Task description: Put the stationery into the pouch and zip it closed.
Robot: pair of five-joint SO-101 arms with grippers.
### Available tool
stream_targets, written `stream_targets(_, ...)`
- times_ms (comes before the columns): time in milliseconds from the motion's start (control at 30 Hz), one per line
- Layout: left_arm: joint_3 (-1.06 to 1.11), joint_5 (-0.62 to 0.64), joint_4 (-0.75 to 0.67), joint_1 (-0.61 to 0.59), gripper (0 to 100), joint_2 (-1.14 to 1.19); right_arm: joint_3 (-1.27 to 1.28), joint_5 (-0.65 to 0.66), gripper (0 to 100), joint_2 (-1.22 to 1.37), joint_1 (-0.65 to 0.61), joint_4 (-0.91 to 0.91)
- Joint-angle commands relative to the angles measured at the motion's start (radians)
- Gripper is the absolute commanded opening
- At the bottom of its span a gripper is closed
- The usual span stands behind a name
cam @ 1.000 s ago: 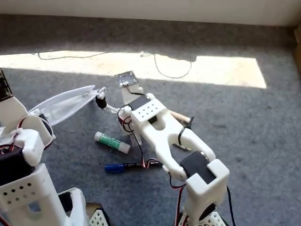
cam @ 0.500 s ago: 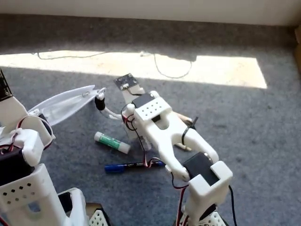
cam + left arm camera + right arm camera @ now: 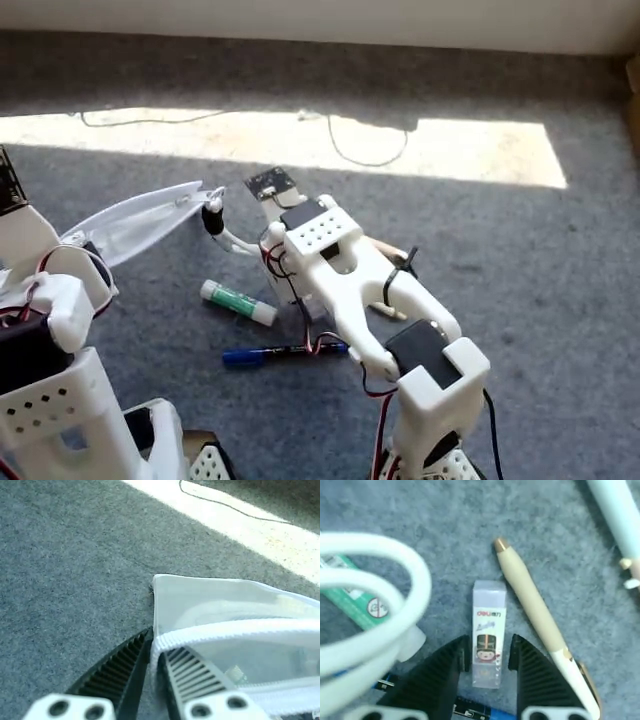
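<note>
A translucent white pouch (image 3: pixel 140 220) lies at the left, lifted at one corner. My left gripper (image 3: pixel 154 650) is shut on the pouch's (image 3: pixel 225 610) zipper edge. A small white eraser (image 3: pixel 489 625) lies on the carpet, and my right gripper (image 3: pixel 488 642) is open, with one finger on each side of it. A beige pen (image 3: pixel 530 600) lies just beside the eraser. On the carpet near the right arm (image 3: pixel 320 240) are a green glue stick (image 3: pixel 238 302) and a blue pen (image 3: pixel 270 353).
Grey carpet with a sunlit strip (image 3: pixel 450 150) and a thin cable (image 3: pixel 370 155) at the back. A white cable loop (image 3: pixel 395 580) hangs close to the right wrist camera. The cable loop is bundled with a black band (image 3: pixel 215 220) and hangs by the pouch.
The right arm has shifted slightly toward the near right and settled over the eraser. The left arm and the pouch have stayed still.
</note>
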Motion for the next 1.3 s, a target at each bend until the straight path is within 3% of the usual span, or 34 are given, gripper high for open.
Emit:
stream_targets(0, -0.01, 0.003, -0.02, -0.005, 1, 0.002, -0.051, 0.011, 12.9, -0.013, 0.013, -0.048)
stream_targets(767, -0.01, 0.003, -0.02, -0.004, 1, 0.002, -0.053, 0.011, 12.5, 0.082, 0.013, -0.116)
stream_targets(967, -0.008, 0.003, -0.02, -0.004, 1, 0.002, -0.053, 0.011, 4.6, 0.084, 0.013, -0.117)
stream_targets(1267, -0.008, 0.003, -0.02, -0.002, 1, 0.002, -0.053, 0.012, 0.6, 0.074, 0.013, -0.11)
